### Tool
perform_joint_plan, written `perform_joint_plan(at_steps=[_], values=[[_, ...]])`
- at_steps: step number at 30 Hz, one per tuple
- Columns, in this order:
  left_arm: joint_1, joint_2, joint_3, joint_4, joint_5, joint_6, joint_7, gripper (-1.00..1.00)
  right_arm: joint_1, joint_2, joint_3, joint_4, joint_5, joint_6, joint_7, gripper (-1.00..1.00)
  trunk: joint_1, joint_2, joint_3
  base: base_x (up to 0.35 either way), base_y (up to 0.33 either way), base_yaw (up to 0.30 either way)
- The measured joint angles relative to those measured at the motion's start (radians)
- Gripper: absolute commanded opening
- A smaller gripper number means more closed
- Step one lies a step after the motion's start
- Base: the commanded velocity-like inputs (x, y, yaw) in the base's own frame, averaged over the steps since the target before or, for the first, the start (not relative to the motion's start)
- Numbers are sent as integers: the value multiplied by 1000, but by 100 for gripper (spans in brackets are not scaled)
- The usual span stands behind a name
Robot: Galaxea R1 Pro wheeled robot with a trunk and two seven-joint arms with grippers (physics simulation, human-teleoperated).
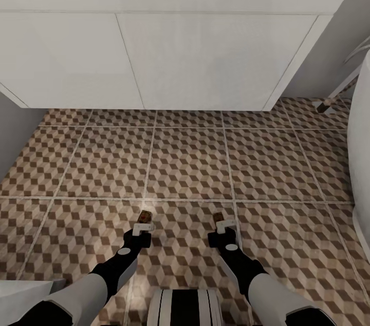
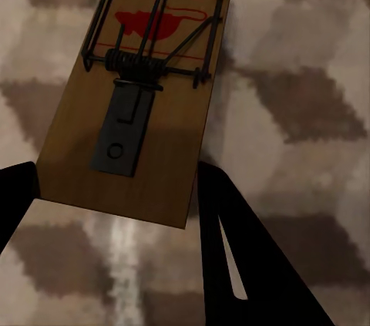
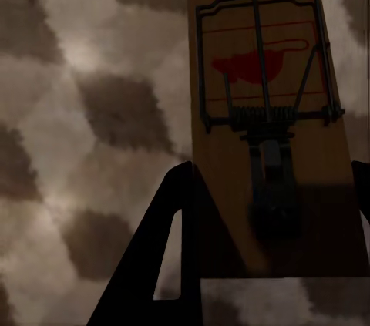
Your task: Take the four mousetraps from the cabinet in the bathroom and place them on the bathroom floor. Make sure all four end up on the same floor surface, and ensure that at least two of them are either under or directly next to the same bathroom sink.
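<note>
Two mousetraps show, each a small brown wooden board with a dark wire spring and a red mouse print. My left gripper [image 1: 143,227] is shut on one mousetrap [image 1: 146,215], and its black fingers [image 2: 254,264] flank the board [image 2: 142,87]. My right gripper [image 1: 222,225] is shut on the other mousetrap [image 1: 218,217], with a finger [image 3: 162,257] beside the board [image 3: 266,126]. Both traps hang low over the cube-patterned bathroom floor [image 1: 185,161], about two tiles short of a white unit [image 1: 169,59]. The cabinet is in view.
The white unit has two flat door panels and spans the far side; I cannot tell whether it carries a sink. A grey wall [image 1: 15,136] stands left. A white curved body [image 1: 361,151] and a dark-tipped leg [image 1: 325,106] stand right.
</note>
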Motion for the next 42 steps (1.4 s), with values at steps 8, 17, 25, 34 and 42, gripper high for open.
perform_joint_plan(at_steps=[8, 17, 25, 34, 42], values=[[0, 0, 0, 0, 0, 0, -4, -100, 0, 0, -1, -6, 0, 7, -7, -100, 0, 0, 0, 0, 0, 0], [0, 0, -1, 0, 0, 0, -5, -100, 0, 3, -2, -39, -1, 14, -78, -100, 0, 0, 0, 0, 0, 0], [0, 0, -2, 0, 0, -2, -6, -100, 0, 3, -2, -43, -1, 5, -98, -100, 0, 0, -4, 0, 0, 0], [0, 0, -1, -1, 0, -3, -6, -100, 0, 3, -3, -67, -1, 1, -101, -100, 0, 0, -5, 0, 0, 0], [0, 2, -1, -1, 0, -8, -7, -100, 0, -2, 4, -70, 5, -20, -90, -100, 0, 0, -5, 0, 0, 0]])
